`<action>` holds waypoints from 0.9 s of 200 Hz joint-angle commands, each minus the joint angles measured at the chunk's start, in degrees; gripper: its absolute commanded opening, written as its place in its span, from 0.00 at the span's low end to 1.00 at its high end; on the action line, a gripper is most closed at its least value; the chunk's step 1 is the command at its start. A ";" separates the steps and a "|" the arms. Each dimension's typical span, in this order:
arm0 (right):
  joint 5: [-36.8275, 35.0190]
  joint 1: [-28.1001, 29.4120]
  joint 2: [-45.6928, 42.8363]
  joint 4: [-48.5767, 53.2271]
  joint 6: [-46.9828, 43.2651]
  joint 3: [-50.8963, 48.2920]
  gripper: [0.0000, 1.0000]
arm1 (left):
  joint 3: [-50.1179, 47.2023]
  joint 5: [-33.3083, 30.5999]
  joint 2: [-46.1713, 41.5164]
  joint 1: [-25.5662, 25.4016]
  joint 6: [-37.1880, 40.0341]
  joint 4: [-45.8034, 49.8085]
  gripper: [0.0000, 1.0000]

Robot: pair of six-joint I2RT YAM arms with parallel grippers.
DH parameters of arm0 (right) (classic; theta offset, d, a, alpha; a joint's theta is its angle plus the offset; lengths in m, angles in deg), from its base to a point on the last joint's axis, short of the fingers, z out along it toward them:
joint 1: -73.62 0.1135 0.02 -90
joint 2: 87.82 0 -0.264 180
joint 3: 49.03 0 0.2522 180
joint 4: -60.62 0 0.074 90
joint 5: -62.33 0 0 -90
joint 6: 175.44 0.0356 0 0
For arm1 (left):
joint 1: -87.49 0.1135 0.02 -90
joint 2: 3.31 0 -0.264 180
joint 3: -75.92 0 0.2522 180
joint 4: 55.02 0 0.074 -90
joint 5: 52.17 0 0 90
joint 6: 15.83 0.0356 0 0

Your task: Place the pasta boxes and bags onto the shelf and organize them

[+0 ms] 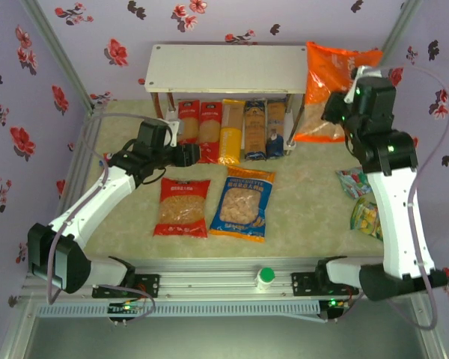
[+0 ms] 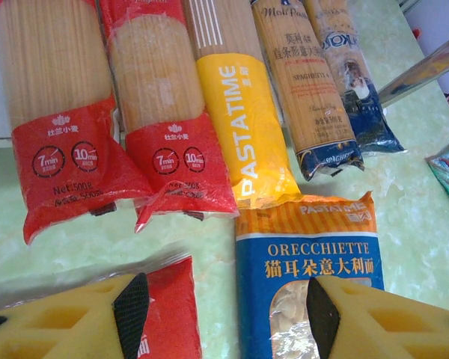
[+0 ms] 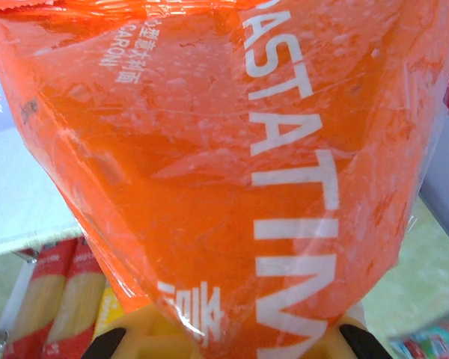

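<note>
Orange bag sits clamped in the right gripper at upper right, just beside the shelf – loose pasta weight could drag it free or snag the shelf edge – while the left gripper hovers, jaws apart, centre left.

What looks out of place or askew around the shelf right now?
The orange bag, pinched in the right tool, leans crumpled beside the shelf's right end rather than on a board. The five spaghetti packs lie under its top board with front ends uneven. Nothing looks spilled or torn.
</note>
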 commanded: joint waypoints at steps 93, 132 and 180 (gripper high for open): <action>6.76 0.29 15.94 -22.94 1.57 17.49 0.00 | 3.59 -0.67 0.02 0.69 1.82 2.12 0.61; 6.00 1.50 21.15 -23.98 1.05 22.21 0.00 | 3.84 -0.84 0.66 0.74 1.89 2.38 0.60; 4.14 2.83 25.72 -25.35 -0.02 25.26 0.00 | 3.99 -1.19 1.31 0.91 1.95 2.55 0.60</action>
